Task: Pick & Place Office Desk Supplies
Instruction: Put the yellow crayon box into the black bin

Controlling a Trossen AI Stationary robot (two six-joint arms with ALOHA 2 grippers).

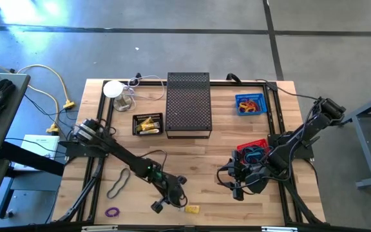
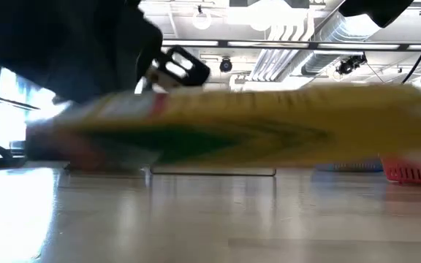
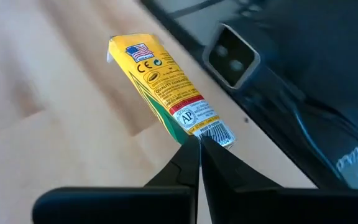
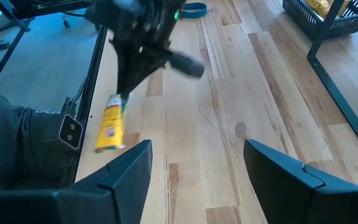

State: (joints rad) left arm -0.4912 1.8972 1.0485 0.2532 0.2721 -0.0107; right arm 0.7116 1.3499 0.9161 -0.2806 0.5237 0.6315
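- Left gripper is pinched tight on one end of the small yellow rectangular crayon box, low at the wooden table's front edge.
- Right gripper hovers with its fingers spread wide, holding nothing, beside the red mesh basket.

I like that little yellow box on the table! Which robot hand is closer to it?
Left. The left gripper is pinching one end of the yellow box near the table's front edge. The right gripper hangs open farther along the table, not touching it.
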